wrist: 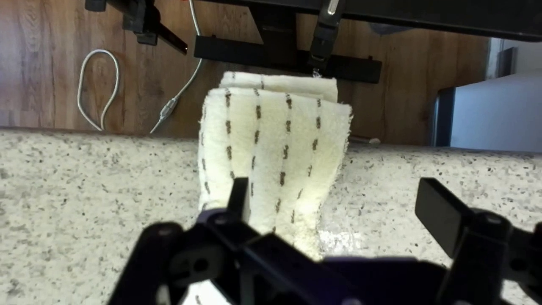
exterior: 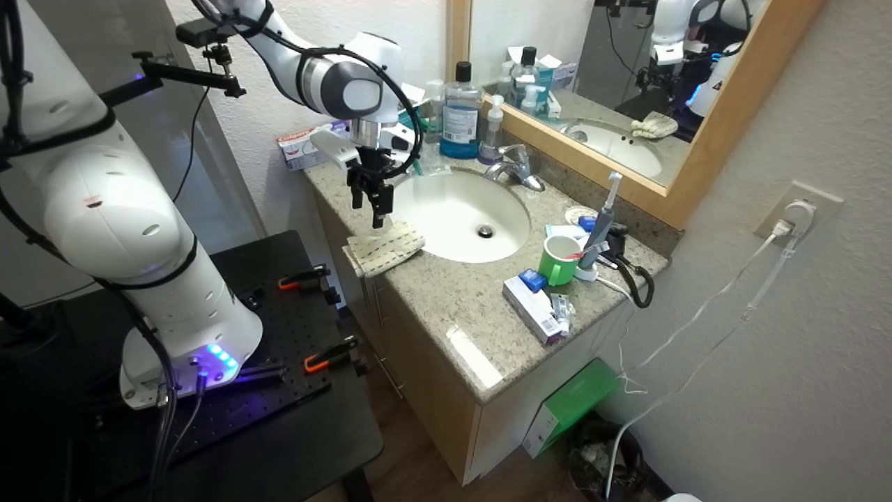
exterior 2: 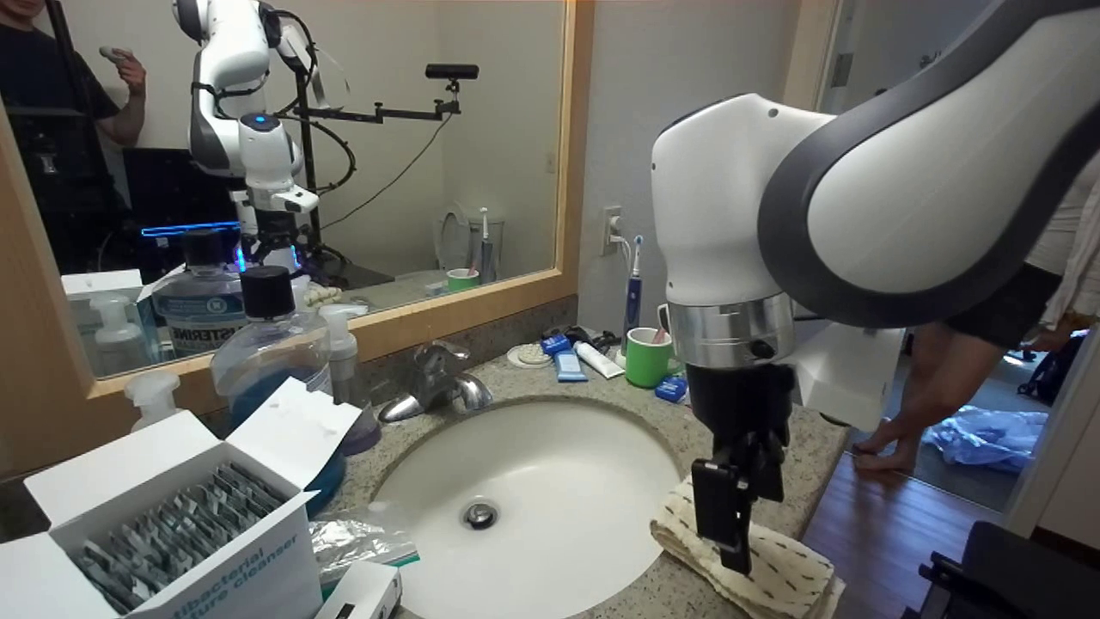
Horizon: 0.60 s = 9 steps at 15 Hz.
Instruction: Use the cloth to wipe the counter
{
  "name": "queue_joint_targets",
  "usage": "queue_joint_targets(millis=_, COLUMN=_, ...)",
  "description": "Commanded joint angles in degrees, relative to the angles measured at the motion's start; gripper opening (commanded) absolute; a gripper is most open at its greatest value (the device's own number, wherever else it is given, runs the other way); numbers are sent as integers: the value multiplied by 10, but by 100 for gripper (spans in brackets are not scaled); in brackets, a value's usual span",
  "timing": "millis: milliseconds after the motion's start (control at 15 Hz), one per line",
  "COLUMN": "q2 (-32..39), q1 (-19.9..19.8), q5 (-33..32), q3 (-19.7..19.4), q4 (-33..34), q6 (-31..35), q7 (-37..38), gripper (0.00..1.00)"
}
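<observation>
We find the gripper with jaws parted wide over the cloth; contact we cannot confirm. Folded, fuzzy and dash-striped, the cloth overhangs the front edge of the speckled counter. Beside it, the smooth oval basin interrupts the surface. Farther out we list a chrome faucet, plastic bottle, green mug, cardboard carton and wood-framed mirror.

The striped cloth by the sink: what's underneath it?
The cloth lies partly on the speckled counter and sticks out past its edge, above the brown floor. Whatever lies directly beneath it is covered.
</observation>
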Motion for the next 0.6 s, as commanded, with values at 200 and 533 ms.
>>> queue_joint_targets(millis=200, q2=-82, q1=-5, q5=13, q3=21, q4=-43, q6=-7, q7=-11, gripper=100)
queue_joint_targets(millis=533, q2=-118, q1=-1, q5=15, q3=33, q4=-56, q6=-18, q7=-5, gripper=100)
